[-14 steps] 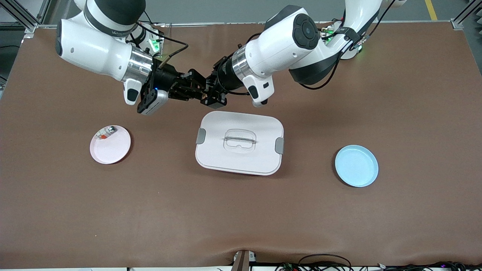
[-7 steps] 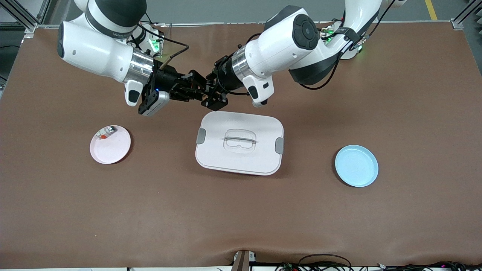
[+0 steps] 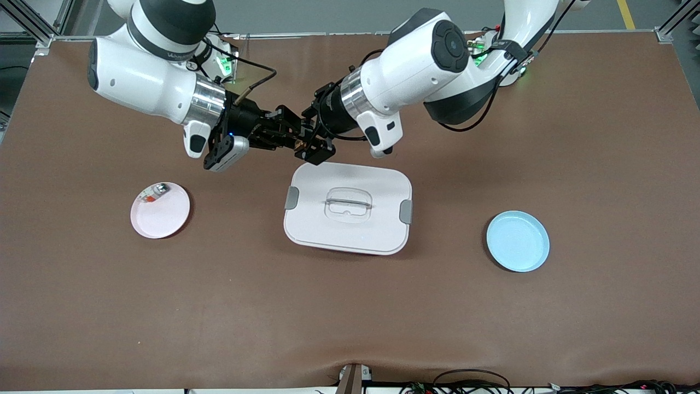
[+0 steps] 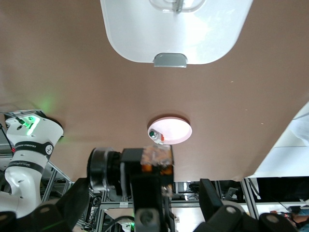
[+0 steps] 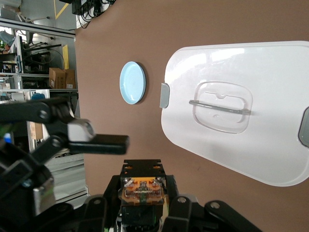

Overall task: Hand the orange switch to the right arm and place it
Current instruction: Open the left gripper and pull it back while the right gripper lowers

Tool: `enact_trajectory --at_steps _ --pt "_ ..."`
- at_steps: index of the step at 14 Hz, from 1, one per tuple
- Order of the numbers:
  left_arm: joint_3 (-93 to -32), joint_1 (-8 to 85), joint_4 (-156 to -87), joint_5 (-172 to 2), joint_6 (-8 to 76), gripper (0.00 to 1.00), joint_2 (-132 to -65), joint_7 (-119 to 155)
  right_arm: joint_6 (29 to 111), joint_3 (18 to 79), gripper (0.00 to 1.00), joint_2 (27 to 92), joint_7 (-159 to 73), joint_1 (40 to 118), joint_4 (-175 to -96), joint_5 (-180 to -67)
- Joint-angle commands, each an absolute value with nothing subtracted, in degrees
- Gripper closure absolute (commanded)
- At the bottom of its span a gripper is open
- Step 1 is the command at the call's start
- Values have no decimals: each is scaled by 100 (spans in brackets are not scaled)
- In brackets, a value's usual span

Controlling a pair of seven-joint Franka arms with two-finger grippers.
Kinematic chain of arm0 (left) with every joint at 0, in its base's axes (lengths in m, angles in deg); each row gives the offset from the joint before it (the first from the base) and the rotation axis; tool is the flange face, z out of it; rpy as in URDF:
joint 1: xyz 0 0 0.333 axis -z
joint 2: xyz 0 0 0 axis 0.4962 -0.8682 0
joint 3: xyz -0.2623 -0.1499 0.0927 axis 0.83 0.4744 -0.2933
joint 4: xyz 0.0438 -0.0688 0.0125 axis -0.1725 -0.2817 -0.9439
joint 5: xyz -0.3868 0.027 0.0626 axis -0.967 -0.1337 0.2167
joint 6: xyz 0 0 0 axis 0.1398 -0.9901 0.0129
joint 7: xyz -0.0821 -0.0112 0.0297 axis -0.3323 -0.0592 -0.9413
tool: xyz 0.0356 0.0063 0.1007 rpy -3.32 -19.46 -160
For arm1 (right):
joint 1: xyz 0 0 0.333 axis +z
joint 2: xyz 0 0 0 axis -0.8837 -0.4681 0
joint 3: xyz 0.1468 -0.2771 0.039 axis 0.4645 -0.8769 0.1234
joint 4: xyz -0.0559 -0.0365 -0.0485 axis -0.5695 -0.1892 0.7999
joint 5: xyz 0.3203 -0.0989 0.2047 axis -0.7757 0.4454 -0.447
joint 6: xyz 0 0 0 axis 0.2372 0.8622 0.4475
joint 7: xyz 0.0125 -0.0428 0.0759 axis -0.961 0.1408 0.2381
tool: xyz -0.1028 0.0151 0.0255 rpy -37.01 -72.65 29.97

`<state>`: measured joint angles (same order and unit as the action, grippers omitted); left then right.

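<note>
Orange-faced black orange switch [image 5: 143, 190], seemingly between hands.

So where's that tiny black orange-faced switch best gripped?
Take the orange switch by its flat black sides, probably level from the right arm's end, as the right pincer holds it above the table by the white lidded box. The left pincer hangs open alongside.
</note>
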<state>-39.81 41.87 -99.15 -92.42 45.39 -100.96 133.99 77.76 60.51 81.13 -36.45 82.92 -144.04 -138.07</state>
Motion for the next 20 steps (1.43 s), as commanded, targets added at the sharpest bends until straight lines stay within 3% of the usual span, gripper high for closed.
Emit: enact_trajectory --at_steps 1,7,15,20 --pt "-3963 3943 -9949 -9152 4412 0 -9774 13387 7753 6013 100 8133 -4542 8292 -14448 -13721" --pt "-3937 3433 -9949 -9152 3622 0 -9203 12948 7315 5969 100 8072 -5906 8178 -14456 -12202" --pt "-3937 2668 -9967 -8889 1926 0 -8885 11981 6513 5969 100 8072 -7901 7458 -14640 -10206" --pt "-3955 2466 -10308 -8318 1871 0 -8964 11866 6688 5969 100 8072 -9555 6808 -15053 -9274"
